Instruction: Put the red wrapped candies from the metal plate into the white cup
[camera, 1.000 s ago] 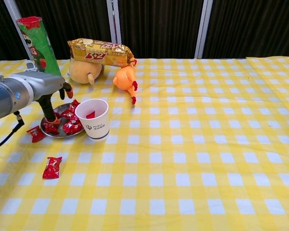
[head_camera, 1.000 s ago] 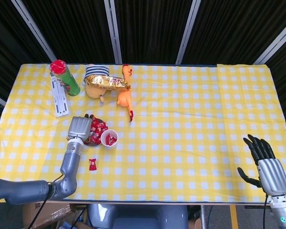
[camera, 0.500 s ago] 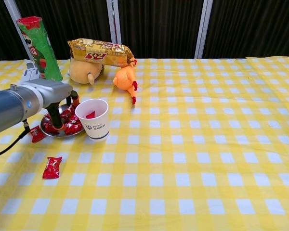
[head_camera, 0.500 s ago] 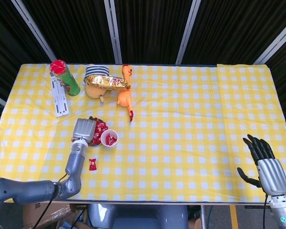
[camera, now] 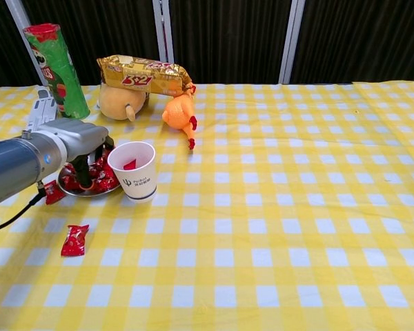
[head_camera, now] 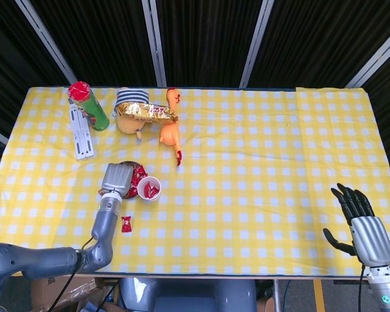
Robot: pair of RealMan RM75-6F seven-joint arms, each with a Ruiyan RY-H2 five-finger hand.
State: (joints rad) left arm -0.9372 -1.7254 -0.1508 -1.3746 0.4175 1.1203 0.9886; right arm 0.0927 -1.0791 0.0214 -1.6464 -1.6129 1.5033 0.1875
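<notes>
The left hand hung over the metal plate, fingers reaching down among the red wrapped candies; whether it held one could not be told. The white cup stood just to its right, and the right hand rested far off with fingers spread, holding nothing.

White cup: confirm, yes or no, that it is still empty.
No. The chest view shows a red wrapped candy already lying inside the white cup, visible over its rim.
</notes>
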